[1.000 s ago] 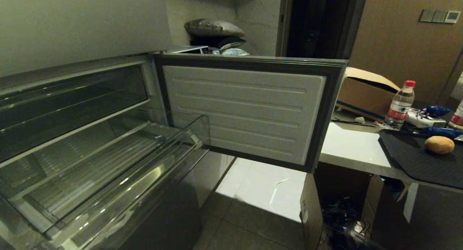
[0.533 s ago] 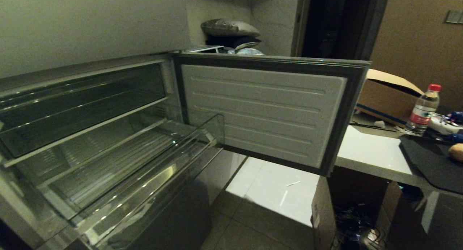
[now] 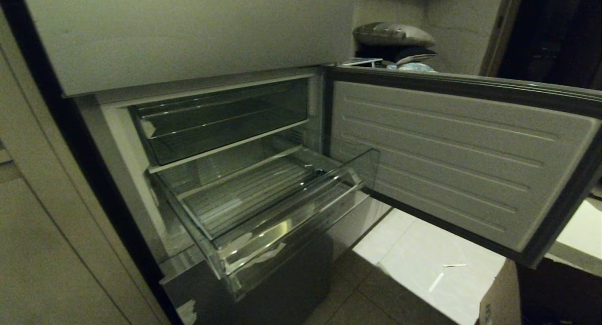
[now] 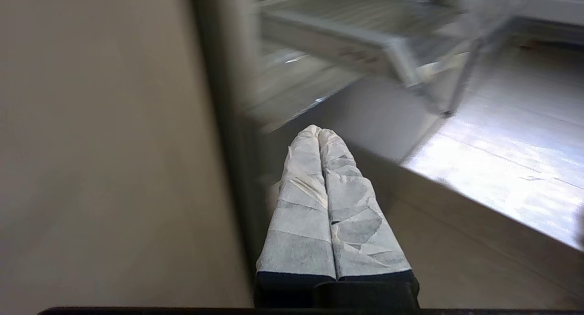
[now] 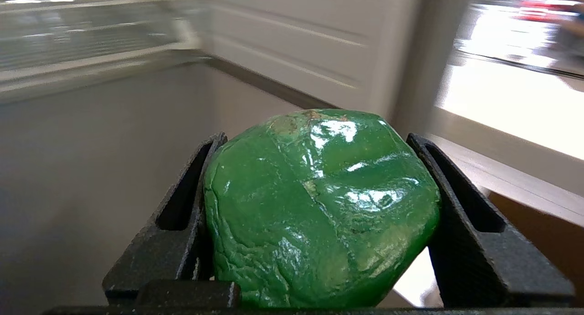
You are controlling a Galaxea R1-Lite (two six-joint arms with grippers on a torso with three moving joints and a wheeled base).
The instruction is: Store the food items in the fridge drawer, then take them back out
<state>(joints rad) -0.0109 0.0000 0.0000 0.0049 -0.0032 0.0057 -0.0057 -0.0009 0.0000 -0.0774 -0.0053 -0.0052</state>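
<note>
The right end effector (image 5: 315, 214) is gripping a glossy green food item (image 5: 319, 205) between its 2 black jaws, while the left end effector (image 4: 319, 132) is sitting closed and empty, low beside the fridge. The fridge drawer (image 3: 263, 207) is standing pulled out and bare – its tall clear front lip could be catching the item on the way in, knocking it onto the tiled floor (image 3: 423, 259). The fridge door (image 3: 451, 155) is hanging open on the right in a dim room.

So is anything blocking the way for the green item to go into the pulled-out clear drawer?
Nothing visible does. The fridge drawer is pulled out and looks empty, open from above, and the fridge door is swung wide to the side. The right gripper holds the green food item; neither arm shows in the head view.
</note>
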